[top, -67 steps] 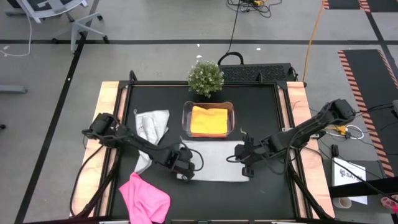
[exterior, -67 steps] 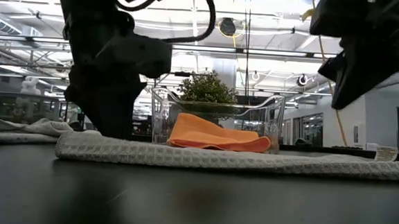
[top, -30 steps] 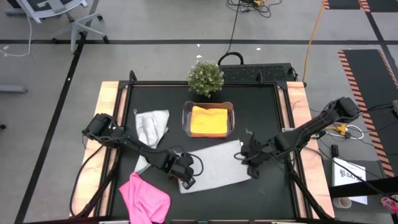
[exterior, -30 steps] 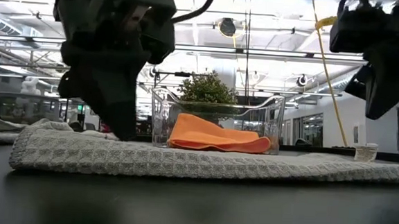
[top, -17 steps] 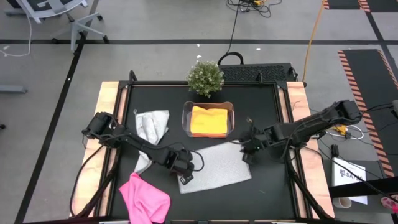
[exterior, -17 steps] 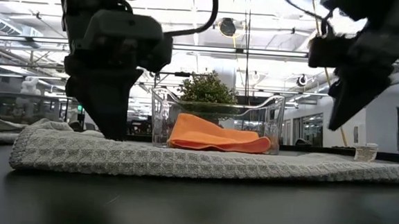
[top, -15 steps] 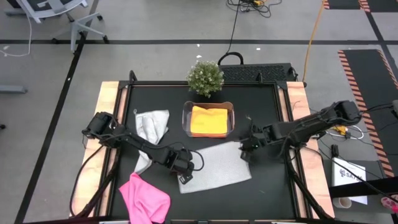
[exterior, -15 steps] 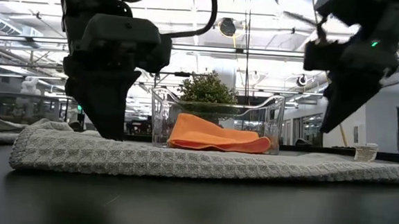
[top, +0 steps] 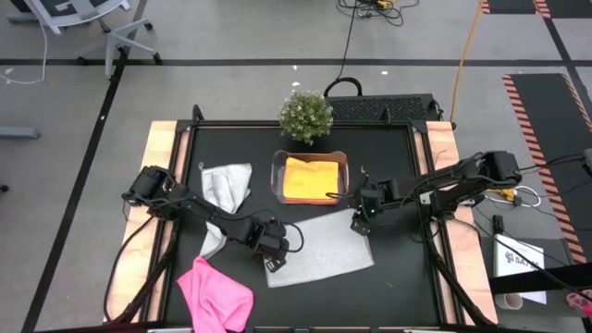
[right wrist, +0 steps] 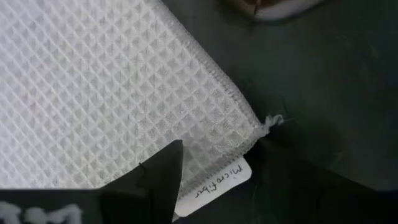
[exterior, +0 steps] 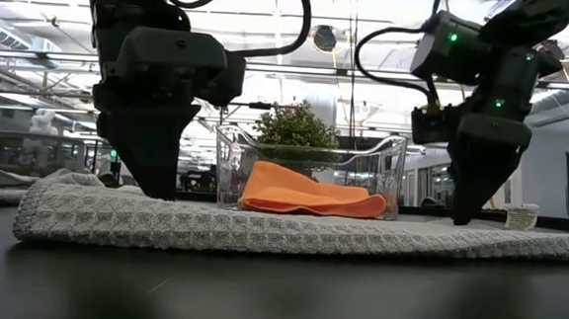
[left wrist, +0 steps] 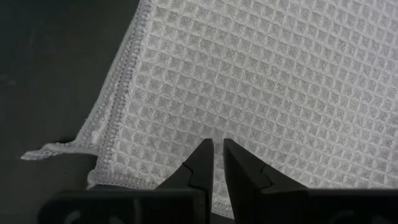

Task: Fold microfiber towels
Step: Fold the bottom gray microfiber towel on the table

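Grey waffle-weave microfiber towel [top: 319,245] is spread flat on the black table top [top: 388,166], between the two grippers. The left gripper [top: 270,252] is set on the towel's near-left corner; in its wrist view the two dark fingers [left wrist: 200,163] are seen almost together, with the weave [left wrist: 261,93] lying flat beneath them beside the stitched hem. The right gripper [top: 360,222] is lowered over the far-right corner of the same towel; its fingers [right wrist: 163,171] are spread wide on either side of that corner, nothing is gripped, and a small white label [right wrist: 214,183] is seen between them at the cloth's edge. In the low view both grippers [exterior: 154,152] [exterior: 481,177] are seen standing down on the towel [exterior: 260,229], which lies as a low flat band across the table.

Just beyond the right gripper, toward the table's far side, a clear plastic tub [top: 310,178] is seen with a folded orange-yellow towel [top: 310,178] inside it. Beyond the tub a small green potted plant [top: 305,114] stands at the table's far edge. Beyond the left gripper, to its outer side, a second light grey towel [top: 225,190] lies crumpled, partly under the left arm. Nearer than the left gripper, a bright pink towel [top: 215,294] lies rumpled at the front edge of the table
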Controlling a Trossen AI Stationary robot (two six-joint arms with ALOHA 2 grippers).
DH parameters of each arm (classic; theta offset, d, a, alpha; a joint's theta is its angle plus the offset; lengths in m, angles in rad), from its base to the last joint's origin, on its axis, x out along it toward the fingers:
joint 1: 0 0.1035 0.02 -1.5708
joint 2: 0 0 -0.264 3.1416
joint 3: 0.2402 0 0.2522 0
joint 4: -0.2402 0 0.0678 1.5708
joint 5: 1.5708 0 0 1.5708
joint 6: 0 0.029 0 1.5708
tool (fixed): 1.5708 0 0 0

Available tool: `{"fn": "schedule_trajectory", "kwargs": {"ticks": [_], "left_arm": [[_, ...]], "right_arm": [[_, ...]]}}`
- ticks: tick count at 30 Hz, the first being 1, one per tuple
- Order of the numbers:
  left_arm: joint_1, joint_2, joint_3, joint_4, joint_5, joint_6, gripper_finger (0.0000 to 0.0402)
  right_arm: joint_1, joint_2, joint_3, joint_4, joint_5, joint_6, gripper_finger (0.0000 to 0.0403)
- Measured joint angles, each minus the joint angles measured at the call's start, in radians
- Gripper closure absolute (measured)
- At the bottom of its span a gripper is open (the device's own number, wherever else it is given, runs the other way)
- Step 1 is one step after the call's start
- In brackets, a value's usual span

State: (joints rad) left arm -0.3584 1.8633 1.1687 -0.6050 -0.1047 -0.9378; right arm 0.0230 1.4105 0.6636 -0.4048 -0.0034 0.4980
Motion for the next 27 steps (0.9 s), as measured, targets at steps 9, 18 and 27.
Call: {"fn": "schedule_trajectory", "kwargs": {"ticks": [9,18,27], "left_arm": [[0.0,0.0,0.0,-0.002,0.0,-0.007,0.0364],[0.008,0.0,0.0,-0.002,0.0,-0.009,0.0364],[0.036,-0.001,0.0,0.005,0.0,0.0,0.0364]], "right_arm": [[-0.011,0.043,0.004,0.003,0.0,-0.069,0.0204],[-0.046,-0.107,-0.002,-0.086,0.001,-0.021,0.0204],[-0.082,-0.14,-0.015,-0.11,-0.055,0.006,0.0204]]}}
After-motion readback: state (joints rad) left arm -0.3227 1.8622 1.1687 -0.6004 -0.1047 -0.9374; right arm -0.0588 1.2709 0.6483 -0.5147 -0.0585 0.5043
